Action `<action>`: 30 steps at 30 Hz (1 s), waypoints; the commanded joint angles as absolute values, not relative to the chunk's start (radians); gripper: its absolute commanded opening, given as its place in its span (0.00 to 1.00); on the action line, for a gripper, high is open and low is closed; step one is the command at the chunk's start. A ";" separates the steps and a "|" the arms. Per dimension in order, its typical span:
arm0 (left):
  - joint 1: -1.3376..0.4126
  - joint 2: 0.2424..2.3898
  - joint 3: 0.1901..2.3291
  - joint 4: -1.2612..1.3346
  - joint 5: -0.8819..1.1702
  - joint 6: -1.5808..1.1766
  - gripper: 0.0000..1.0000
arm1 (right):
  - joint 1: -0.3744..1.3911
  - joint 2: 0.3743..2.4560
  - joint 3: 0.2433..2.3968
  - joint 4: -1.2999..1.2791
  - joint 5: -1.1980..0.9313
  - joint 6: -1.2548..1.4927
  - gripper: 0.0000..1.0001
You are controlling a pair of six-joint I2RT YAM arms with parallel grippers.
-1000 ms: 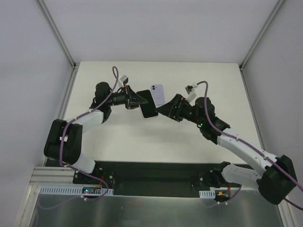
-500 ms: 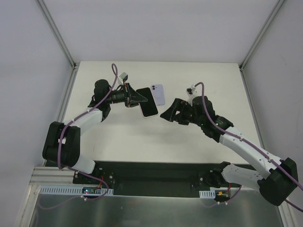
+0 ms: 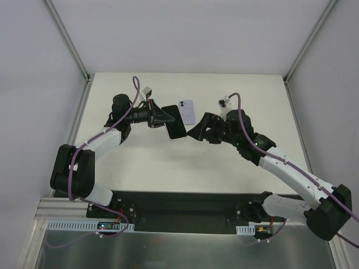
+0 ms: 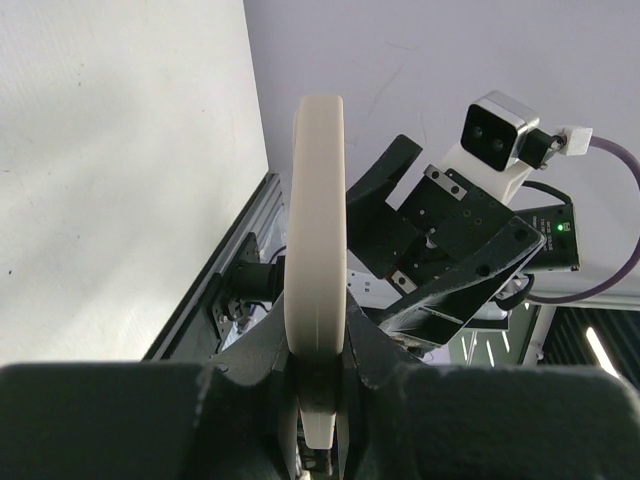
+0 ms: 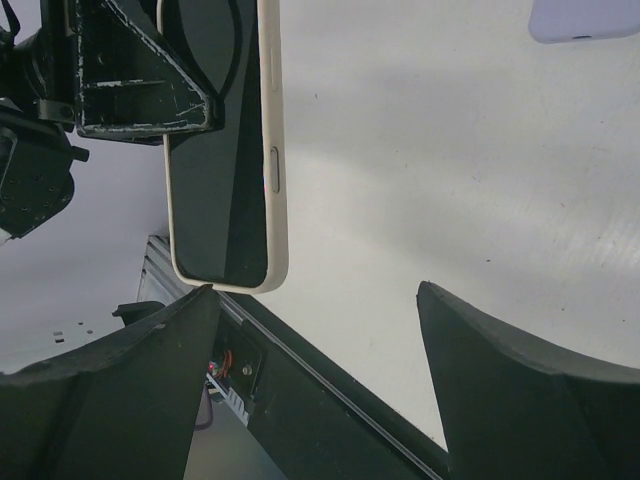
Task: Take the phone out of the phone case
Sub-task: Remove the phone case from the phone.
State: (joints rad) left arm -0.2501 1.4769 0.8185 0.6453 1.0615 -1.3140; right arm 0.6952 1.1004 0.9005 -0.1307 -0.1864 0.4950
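Prying stage: phone point(image 3: 176, 124) clamped in my left pincer point(image 3: 166, 117), mid-frame. My open right pincer point(image 3: 197, 130) must next catch its rim.

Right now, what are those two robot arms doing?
The left gripper is shut on a cream-edged phone, holding it up off the table. The right gripper is open, right by the phone's free end. A purple phone-shaped thing lies flat on the table nearby.
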 commanded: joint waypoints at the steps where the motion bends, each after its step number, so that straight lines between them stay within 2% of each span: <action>1: -0.258 1.419 0.880 0.696 1.055 -1.295 0.00 | 0.703 1.130 0.954 -0.110 -0.169 0.477 0.82; 9: -0.258 1.411 0.888 0.689 1.057 -1.293 0.00 | 0.715 1.192 0.982 -0.205 -0.089 0.443 0.81; 18: -0.258 1.394 0.905 0.667 1.061 -1.279 0.00 | 0.796 1.236 1.064 -0.417 0.178 0.344 0.80; 24: -0.258 1.394 0.911 0.660 1.063 -1.276 0.00 | 0.839 1.242 1.094 -0.483 0.282 0.316 0.80; 30: -0.258 1.387 0.908 0.658 1.063 -1.279 0.00 | 0.857 1.265 1.108 -0.482 0.276 0.307 0.80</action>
